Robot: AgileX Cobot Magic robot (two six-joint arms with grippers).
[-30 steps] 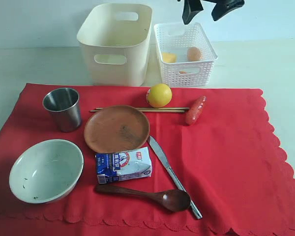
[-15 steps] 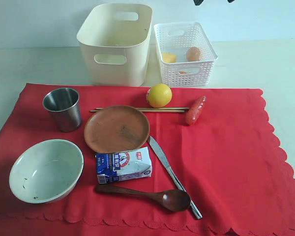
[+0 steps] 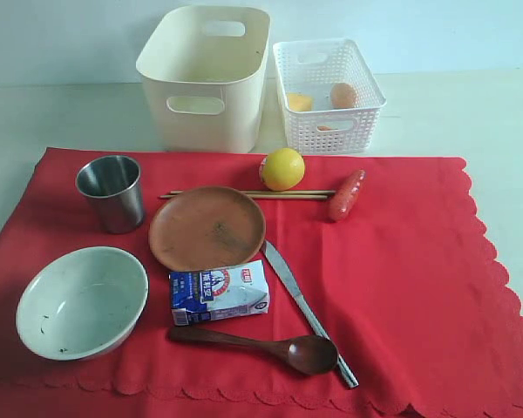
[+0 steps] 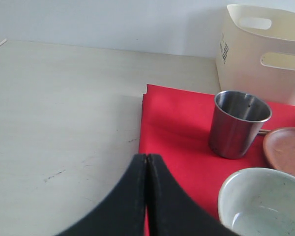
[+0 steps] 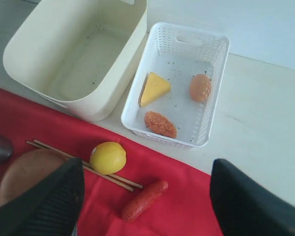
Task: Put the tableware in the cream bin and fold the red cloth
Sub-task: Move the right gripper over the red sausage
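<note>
Tools: right tool (image 5: pixel 147 169) risen out of exterior view, wide, empty; left tool (image 4: pixel 146 160) pinched together.

**Tableware spread across the red cloth (image 3: pixel 401 279)**

The cloth lies flat, its edges scalloped. The round brown plate (image 3: pixel 207 227) sits on it. The steel cup (image 3: pixel 111 192) stands upright to the plate's left and the pale bowl (image 3: pixel 81 301) sits front-left. The chopsticks (image 3: pixel 244 195) lie along its far rim. The knife (image 3: pixel 305 309) slants away from its right edge, and the dark spoon (image 3: pixel 261 345) lies in front. The cream bin (image 3: pixel 205 78) stands upright behind.
</note>
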